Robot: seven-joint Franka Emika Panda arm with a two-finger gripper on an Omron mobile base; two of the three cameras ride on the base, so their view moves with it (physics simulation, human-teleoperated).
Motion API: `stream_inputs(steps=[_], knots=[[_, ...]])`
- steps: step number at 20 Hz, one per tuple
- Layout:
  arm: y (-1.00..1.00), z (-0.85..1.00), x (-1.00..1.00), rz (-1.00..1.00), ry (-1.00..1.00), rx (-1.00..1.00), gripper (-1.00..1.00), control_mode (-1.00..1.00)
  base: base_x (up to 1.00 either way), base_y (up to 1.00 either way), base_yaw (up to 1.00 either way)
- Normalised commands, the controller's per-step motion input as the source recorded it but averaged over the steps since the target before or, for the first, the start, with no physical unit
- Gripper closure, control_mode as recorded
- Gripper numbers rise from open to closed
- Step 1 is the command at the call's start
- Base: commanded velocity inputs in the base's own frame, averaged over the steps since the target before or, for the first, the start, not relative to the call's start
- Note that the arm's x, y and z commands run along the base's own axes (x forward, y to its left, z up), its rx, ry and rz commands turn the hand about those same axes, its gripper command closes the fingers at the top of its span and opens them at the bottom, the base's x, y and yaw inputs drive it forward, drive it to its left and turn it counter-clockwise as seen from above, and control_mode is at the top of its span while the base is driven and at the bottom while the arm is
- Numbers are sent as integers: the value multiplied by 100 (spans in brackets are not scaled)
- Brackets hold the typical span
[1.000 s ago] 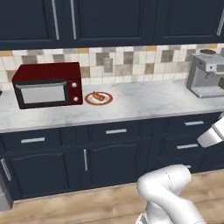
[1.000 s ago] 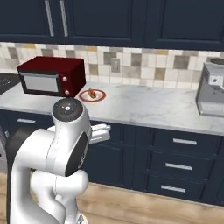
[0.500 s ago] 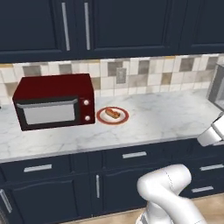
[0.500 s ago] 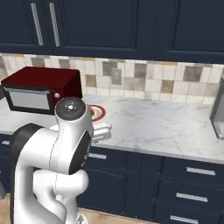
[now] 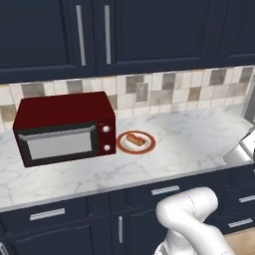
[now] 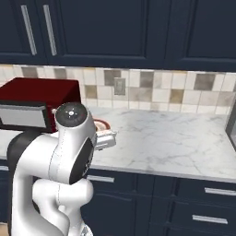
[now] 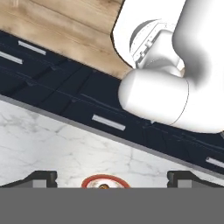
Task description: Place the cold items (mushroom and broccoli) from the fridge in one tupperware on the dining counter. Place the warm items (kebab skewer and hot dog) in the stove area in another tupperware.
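Note:
A hot dog (image 5: 135, 139) lies on a small red-rimmed plate (image 5: 147, 146) on the marble counter, just right of the microwave. In the right base view a part of that plate (image 6: 103, 123) peeks out behind my arm. In the hand view the plate's red rim (image 7: 92, 179) sits at the bottom edge, between the fingers. My gripper (image 7: 114, 178) is open wide with nothing in it; its dark fingertips (image 7: 42, 177) stand far apart above the counter. The hand view looks back over the counter's front edge at the drawers and the wooden floor.
A dark red microwave (image 5: 64, 129) with its door shut stands on the left of the counter (image 5: 199, 144). Dark blue wall cabinets (image 5: 124, 35) hang above a tiled backsplash. Drawers (image 6: 207, 203) run below the counter. A grey appliance edge (image 6: 232, 124) shows at the far right.
The base has driven closer to the counter, so microwave and plate loom larger and the coffee machine has slid off to the right. The gripper stays open.

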Motion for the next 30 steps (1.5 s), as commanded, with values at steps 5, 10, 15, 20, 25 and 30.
stream_inputs(steps=[5,10,15,20,25,30], knots=[[0,0,0,0,0,0,-100,100,46,27,-14],[0,0,0,0,0,0,-100,100,46,38,-13],[27,2,13,-3,1,0,-100,-100,16,13,-5],[44,-19,55,12,0,23,-100,-100,0,0,0],[63,-49,69,15,1,11,-100,-100,0,0,0],[32,-50,81,1,-1,-3,-100,-100,0,0,0]])
